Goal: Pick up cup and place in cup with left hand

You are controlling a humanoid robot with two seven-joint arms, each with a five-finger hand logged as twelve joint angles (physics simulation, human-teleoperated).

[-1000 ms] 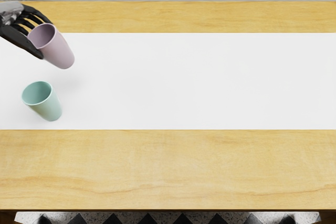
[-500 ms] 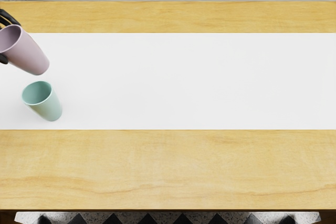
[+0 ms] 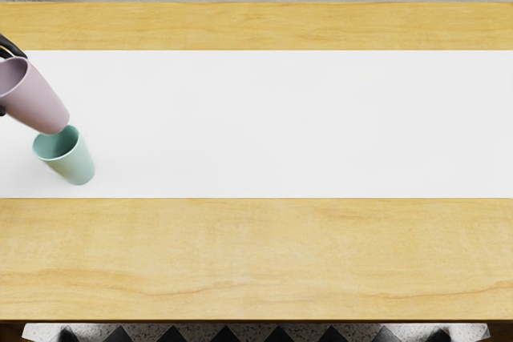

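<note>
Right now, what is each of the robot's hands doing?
Left hand: closed on the pink cup, holding it up by the green cup.
Right hand: not in view, so its state cannot be told.

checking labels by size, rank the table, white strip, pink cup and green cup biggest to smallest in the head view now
Table
White strip
Pink cup and green cup, not ranked: the pink one looks bigger but is raised, probably nearer the camera, and partly cut off.
</note>
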